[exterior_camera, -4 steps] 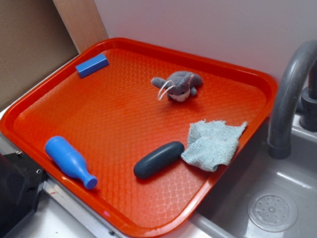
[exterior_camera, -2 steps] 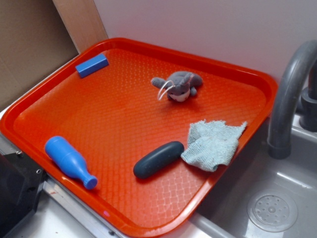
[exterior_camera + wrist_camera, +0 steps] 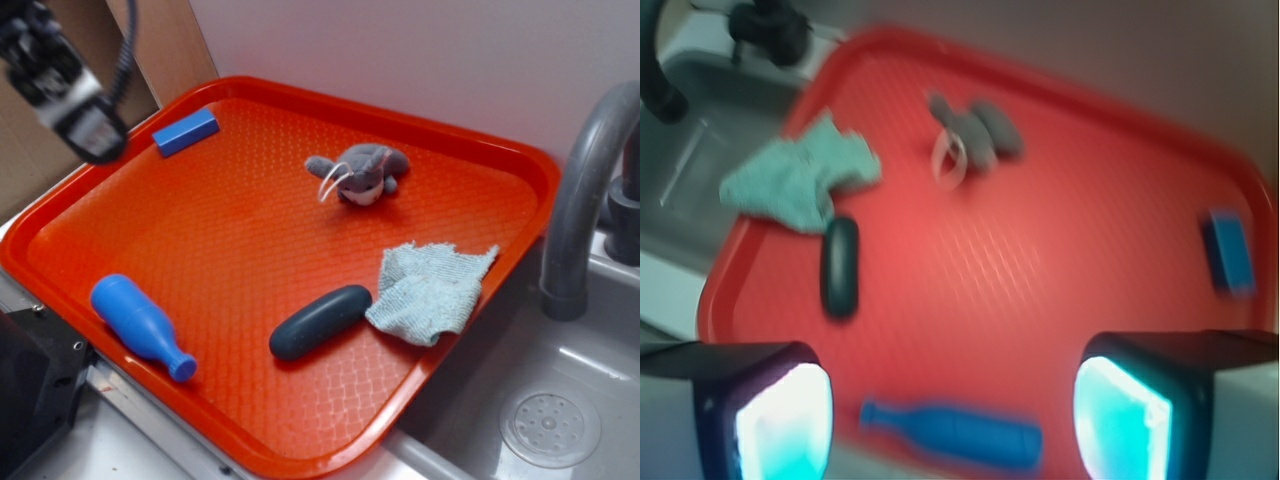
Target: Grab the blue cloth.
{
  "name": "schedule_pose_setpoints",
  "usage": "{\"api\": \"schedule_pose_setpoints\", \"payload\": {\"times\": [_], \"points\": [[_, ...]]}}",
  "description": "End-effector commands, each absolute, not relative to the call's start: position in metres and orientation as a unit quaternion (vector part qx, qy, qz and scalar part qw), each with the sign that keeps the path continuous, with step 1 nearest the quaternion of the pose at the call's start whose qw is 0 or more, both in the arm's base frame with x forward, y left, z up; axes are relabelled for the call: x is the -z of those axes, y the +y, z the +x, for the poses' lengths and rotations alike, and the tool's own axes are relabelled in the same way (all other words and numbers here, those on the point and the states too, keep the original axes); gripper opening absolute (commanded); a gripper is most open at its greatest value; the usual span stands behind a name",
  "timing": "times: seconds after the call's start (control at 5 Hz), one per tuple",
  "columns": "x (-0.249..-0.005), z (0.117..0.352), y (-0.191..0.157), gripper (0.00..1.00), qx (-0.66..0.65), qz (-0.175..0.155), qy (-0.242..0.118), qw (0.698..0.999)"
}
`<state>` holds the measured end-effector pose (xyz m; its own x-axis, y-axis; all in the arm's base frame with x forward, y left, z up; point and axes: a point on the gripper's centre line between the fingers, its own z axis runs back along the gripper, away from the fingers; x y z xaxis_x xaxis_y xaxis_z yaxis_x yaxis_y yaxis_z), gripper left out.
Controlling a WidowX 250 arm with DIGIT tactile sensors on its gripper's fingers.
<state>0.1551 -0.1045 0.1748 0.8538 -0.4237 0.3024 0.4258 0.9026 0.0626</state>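
Observation:
The blue cloth (image 3: 430,290) is a pale blue-grey rag lying crumpled at the right edge of the orange tray (image 3: 230,230), partly over its rim. In the wrist view the blue cloth (image 3: 795,180) shows at the upper left, far from the fingers. My gripper (image 3: 92,138) hangs blurred above the tray's far left corner, a long way from the cloth. Seen from the wrist, the gripper (image 3: 955,420) is open, its pads wide apart with nothing held between them.
On the tray lie a grey plush mouse (image 3: 362,172), a bright blue block (image 3: 186,131), a blue bottle-shaped toy (image 3: 138,322) and a dark oval object (image 3: 320,321) right beside the cloth. A grey faucet (image 3: 585,200) and a sink drain (image 3: 550,428) stand to the right.
My gripper has come into the exterior view at the top left; earlier it was out of frame. The objects on the tray have not moved.

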Motion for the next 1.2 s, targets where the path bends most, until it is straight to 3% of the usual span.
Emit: {"api": "schedule_pose_setpoints", "payload": {"times": [0.0, 0.6, 0.8, 1.0], "points": [[-0.173, 0.129, -0.136, 1.0, 0.357, -0.097, -0.241, 0.897], [-0.173, 0.129, -0.136, 1.0, 0.357, -0.097, -0.241, 0.897], [-0.132, 0.16, -0.187, 1.0, 0.405, -0.034, -0.21, 0.889], [-0.116, 0.17, -0.202, 1.0, 0.422, -0.046, -0.243, 0.872]]}}
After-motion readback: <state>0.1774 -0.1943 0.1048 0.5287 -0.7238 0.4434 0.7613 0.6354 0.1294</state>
